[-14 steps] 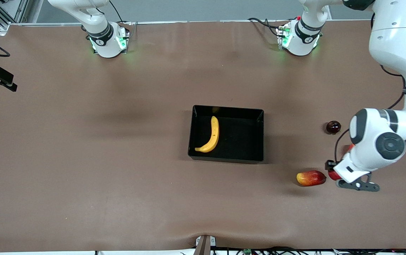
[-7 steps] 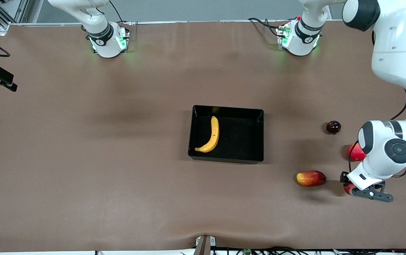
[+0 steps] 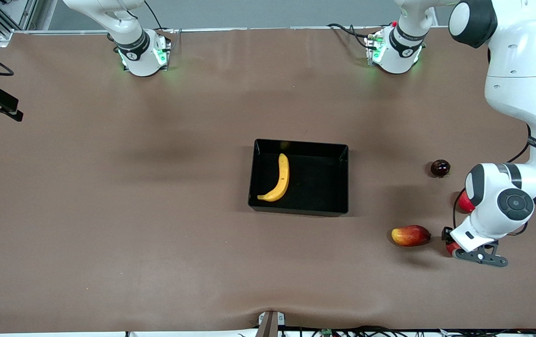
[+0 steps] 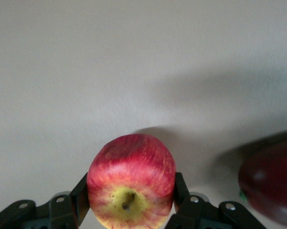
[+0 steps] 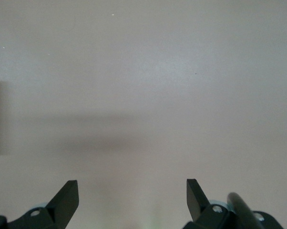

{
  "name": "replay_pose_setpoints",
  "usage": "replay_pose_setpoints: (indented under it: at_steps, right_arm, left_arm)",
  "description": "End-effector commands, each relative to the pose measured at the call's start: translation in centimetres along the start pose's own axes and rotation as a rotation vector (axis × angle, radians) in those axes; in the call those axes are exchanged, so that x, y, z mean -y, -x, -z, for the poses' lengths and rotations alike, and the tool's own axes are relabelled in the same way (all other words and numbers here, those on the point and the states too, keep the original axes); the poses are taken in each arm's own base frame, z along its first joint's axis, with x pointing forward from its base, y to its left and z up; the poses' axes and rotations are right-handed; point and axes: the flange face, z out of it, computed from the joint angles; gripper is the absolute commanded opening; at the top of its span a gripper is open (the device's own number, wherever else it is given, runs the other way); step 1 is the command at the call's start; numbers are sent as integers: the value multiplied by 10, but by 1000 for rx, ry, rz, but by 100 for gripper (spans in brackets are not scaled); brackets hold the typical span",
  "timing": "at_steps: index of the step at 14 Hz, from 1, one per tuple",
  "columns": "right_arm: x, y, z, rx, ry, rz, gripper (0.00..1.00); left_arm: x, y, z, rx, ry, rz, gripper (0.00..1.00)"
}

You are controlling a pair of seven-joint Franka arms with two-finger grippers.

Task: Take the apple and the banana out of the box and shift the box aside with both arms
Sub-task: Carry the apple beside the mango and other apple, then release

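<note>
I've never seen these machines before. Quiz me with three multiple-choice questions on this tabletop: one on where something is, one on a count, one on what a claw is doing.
1. Where is the banana?
A. in the black box
B. on the bare table
C. in a gripper

2. How many fruits lie in the box?
A. none
B. one
C. three

3. What is the left gripper doing?
A. hanging open and empty
B. shut on the apple
C. holding the mango

Answers: 1 A, it lies within the box walls. 2 B, only the banana is inside. 3 B, the left wrist view shows both fingers pressed against the apple.
</note>
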Motion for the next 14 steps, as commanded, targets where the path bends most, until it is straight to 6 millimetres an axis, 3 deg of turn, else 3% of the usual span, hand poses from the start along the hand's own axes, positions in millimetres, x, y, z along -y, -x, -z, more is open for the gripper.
replay_pose_setpoints:
  at_steps: [1,2,4,5,6,8,12,14]
  right_arm:
    - [-2,-1,2,-5,-19,4,100]
    - [-2,-1,2,-5,-19,4,100]
    - [-2,-1,2,-5,-19,4,100]
    - [-2,-1,2,-5,-19,4,100]
    - [-2,-1,2,-5,-19,4,100]
    - [-2,-1,2,-5,-19,4,100]
    - [-2,-2,1,-5,-19,4,100]
    - [-2,-2,2,-6,-19,4,100]
  left_arm:
    - [-3,7,15,103,22,0,0]
    - [-3,9,15,124,24,0,1]
    - [-5,14,6,147,29,-4,36]
    - [-7,14,3,151,30,-7,58]
    - [-12,12,4,149,31,-8,100]
    - [-8,12,18,170,29,-3,100]
    - [4,5,138,95,3,23,100]
    - [12,15,195,84,22,54,100]
